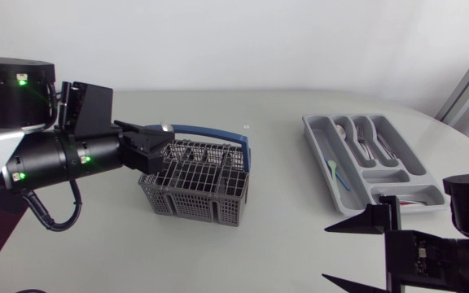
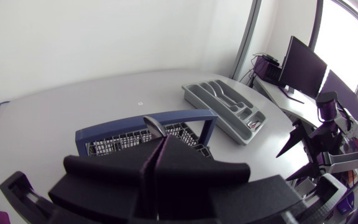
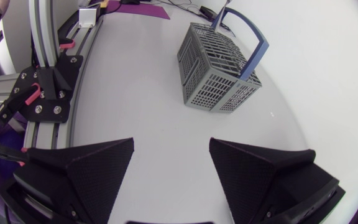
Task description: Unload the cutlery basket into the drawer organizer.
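Left wrist view: left gripper clamps a silver handle over the basket; right gripper wide open.

In the head view the black left tool hides the left corner of the grey wire cutlery basket and all but the tip of a silver cutlery piece whose kind cannot be told.

The cutlery basket sits left on the worktop — the drawer organizer well to its right, cutlery inside. Left tool, pinching a utensil, over the basket; right tool before the organizer.
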Tool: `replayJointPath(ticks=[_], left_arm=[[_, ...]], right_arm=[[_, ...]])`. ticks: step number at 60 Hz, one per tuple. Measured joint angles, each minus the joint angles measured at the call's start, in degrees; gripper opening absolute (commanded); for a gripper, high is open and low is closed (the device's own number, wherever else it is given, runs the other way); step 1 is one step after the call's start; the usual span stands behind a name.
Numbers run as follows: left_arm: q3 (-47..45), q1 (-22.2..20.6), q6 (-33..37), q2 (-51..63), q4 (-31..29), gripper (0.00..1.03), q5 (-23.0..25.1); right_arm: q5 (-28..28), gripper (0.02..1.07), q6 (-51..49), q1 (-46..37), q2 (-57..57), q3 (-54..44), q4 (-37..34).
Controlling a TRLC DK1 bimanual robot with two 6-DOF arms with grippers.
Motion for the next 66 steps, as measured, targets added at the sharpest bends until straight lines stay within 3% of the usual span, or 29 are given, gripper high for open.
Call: replayJointPath(ticks=[27,52,66], left_arm=[[5.11,-3.78,2.27,-2.36,-3.91,0.16,-0.37],[11.72,-4.17,4.07,0.98,-9.62,0.15,13.07],[11.91,-6.95,7.65,3.43,-11.32,0.15,19.04]], right_arm=[[3.32,0.89,9.9,6.38,2.91,0.09,8.48],[2.73,0.89,15.54,6.78,8.81,4.24,13.11],[1.31,0.89,17.51,8.07,12.04,6.54,14.32]])
